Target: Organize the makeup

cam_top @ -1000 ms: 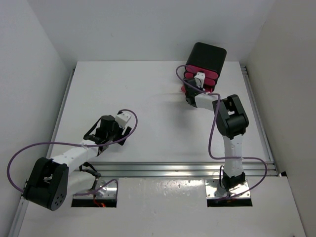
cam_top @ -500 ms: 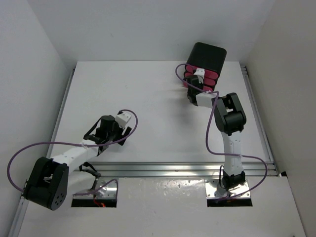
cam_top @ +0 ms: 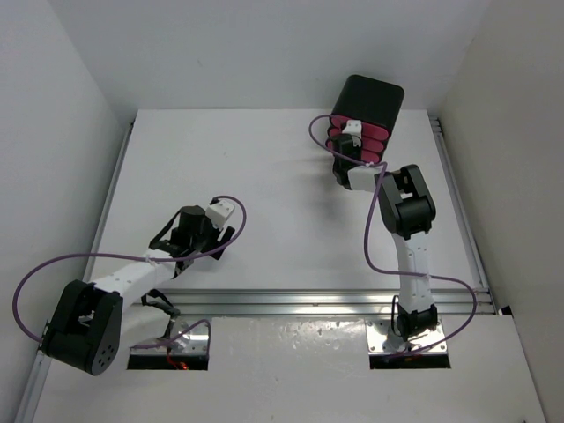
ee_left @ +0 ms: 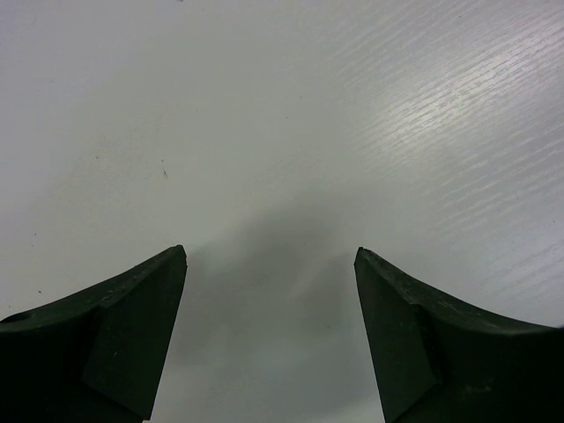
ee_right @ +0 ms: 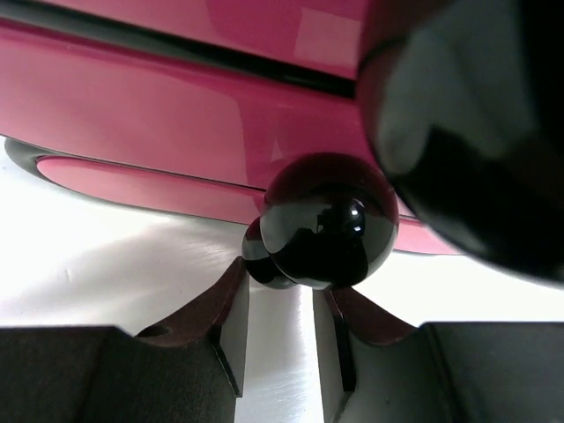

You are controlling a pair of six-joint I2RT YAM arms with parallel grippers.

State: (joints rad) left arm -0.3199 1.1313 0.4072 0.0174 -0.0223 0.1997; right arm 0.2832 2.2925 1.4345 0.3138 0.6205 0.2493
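No makeup shows in any view. The black box [cam_top: 370,101] with pink drawers [cam_top: 377,141] stands at the back right of the table. My right gripper [cam_top: 351,145] is up against the drawer fronts. In the right wrist view its fingertips [ee_right: 280,264] sit either side of a glossy black ball knob [ee_right: 330,220] on a pink drawer front [ee_right: 176,106], closed against the knob's lower sides. My left gripper [cam_top: 214,249] rests low over bare table at the near left. Its fingers [ee_left: 270,253] are wide apart with nothing between them.
A second, blurred black knob [ee_right: 467,132] fills the upper right of the right wrist view. A metal rail [cam_top: 308,300] runs along the table's near edge, and white walls close in on the left, back and right.
My right gripper has moved toward the black box, and the pink drawer that stuck out in front has slid in. The left arm has not moved.
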